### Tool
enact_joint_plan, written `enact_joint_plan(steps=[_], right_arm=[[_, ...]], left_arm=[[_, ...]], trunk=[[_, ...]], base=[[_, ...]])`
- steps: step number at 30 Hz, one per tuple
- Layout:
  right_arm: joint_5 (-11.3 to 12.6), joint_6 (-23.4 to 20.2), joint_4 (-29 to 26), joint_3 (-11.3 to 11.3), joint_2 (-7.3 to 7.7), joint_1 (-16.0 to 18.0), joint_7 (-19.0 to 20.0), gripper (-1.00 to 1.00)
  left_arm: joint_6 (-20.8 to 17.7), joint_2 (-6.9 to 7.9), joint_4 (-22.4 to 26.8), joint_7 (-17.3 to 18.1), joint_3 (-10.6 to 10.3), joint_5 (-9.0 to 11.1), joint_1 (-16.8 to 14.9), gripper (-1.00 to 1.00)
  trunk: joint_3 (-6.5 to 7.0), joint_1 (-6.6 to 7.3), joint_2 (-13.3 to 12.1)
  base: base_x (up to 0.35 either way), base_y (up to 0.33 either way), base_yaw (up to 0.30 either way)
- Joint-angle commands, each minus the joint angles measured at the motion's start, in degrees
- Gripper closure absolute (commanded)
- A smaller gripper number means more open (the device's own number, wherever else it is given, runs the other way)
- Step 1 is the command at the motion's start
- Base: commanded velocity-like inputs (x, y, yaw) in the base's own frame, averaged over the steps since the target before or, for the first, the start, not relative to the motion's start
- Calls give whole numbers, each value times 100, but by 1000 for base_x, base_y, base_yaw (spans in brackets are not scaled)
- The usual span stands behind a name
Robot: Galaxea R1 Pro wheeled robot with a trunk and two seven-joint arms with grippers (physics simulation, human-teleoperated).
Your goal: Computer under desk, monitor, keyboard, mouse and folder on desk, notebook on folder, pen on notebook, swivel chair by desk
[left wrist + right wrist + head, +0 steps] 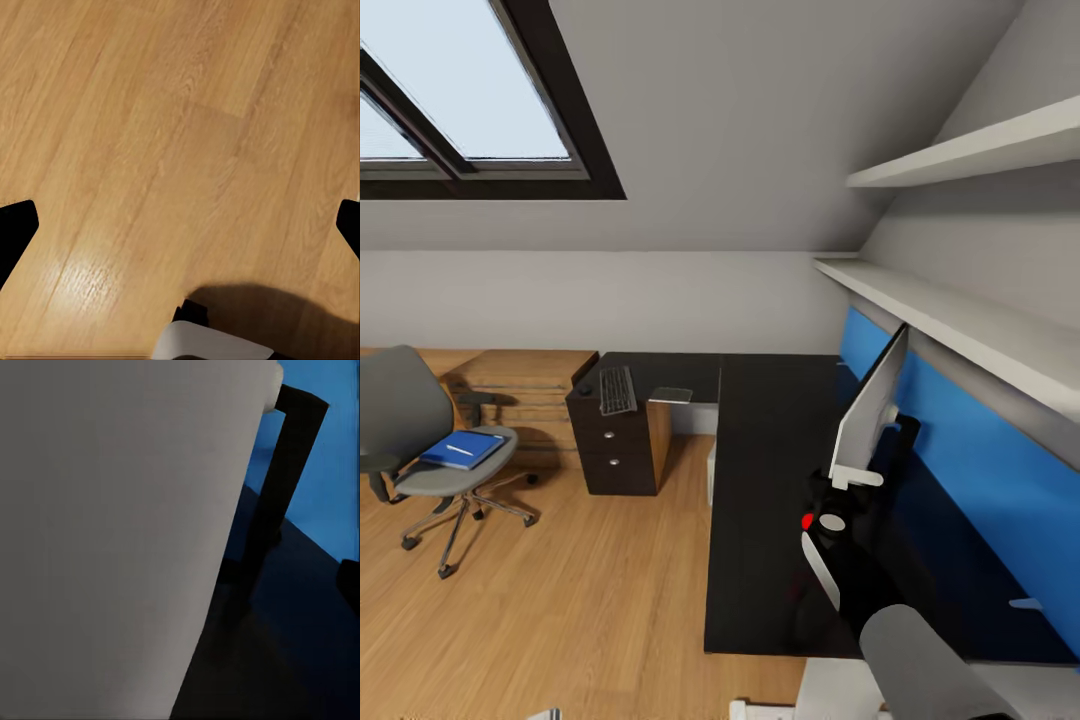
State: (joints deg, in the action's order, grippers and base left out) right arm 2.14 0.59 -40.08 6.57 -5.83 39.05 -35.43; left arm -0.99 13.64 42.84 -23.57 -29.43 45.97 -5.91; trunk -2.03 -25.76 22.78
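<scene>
Monitor point(872, 405) near desk point(760, 480) back edge

Attic bedroom/home office, skylight point(460, 90), sloped ceiling, L-desk point(760, 480) w/ monitor point(870, 410), swivel chair point(420, 440)

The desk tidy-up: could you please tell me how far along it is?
Done: the keyboard already lies on the desk. In hand: the monitor stands on the desk with the right arm at its silver back; the grip itself is unclear. Left: the folder still sits on the chair, which stands away from the desk. Left gripper hangs open over bare floor.
</scene>
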Motion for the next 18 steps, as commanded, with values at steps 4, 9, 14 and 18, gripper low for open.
enact_joint_plan(steps=[4, 9, 14, 18], right_arm=[[22, 10, 18, 20, 3, 3, -29, -100], [23, 11, 25, 20, 5, 0, -26, -100], [20, 11, 25, 20, 11, -2, -26, -100], [15, 11, 26, 20, 12, -2, -26, -100]], left_arm=[[-13, 14, 12, -51, -12, 30, -7, -100], [-15, 8, 13, -51, -37, 42, -7, -100], [-15, 8, 12, -46, -39, 42, -7, -100], [-15, 8, 13, -43, -25, 38, -7, -100]], trunk=[[-14, -3, 14], [-14, -3, 14], [-14, -3, 14], [-14, -3, 14]], base=[[-122, -112, 0], [-70, -263, 0], [-11, -173, 0], [-2, -27, 0]])
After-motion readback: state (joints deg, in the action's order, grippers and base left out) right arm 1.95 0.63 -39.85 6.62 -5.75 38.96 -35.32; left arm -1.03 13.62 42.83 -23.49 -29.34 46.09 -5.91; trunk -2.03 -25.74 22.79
